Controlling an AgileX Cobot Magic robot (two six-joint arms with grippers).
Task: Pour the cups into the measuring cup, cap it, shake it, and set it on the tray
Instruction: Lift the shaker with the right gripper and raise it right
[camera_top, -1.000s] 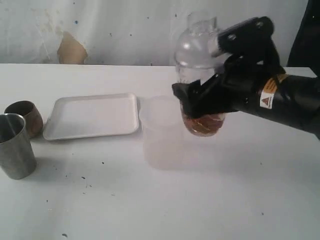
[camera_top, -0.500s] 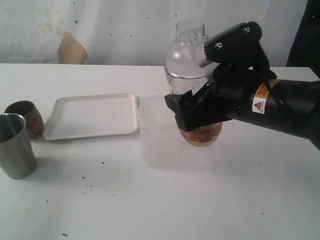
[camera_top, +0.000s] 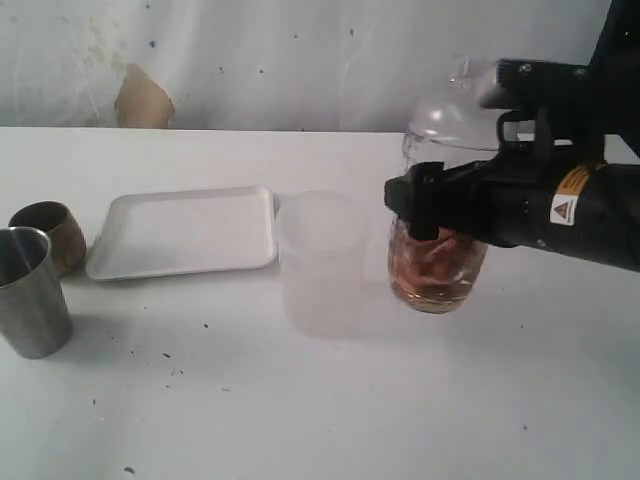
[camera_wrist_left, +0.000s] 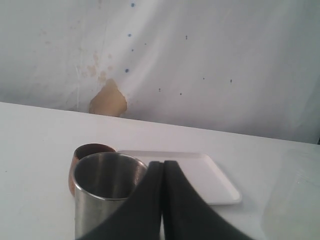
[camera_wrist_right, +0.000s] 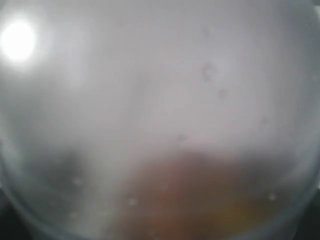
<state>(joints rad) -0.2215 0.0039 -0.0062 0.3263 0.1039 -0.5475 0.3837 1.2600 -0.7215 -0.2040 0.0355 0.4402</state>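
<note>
Clear plastic, smooth and probably slick, makes up the measuring cup (camera_top: 437, 270). It stands upright in the right gripper (camera_top: 436, 205), towards the table's (camera_top: 300, 420) right edge and just beside the frosted tumbler (camera_top: 322, 262). Whether its base touches the table I cannot tell. The dome lid (camera_top: 450, 120) is on, and reddish-brown liquid with pieces in it fills the lower part.

The right jaws stand wide and clamp the wall at mid-height. That seems the best place to hold: below the lid seam and above the heavy, sloshing contents. The wall will likely flex under a hard squeeze, and the lid could pop.

The white tray (camera_top: 185, 232) lies well apart, towards the left edge, with the steel tumbler (camera_top: 32, 290) and brown cup (camera_top: 50, 232) beyond it. The left gripper (camera_wrist_left: 162, 172) hangs in front of the tumbler, jaws pressed together on nothing.
</note>
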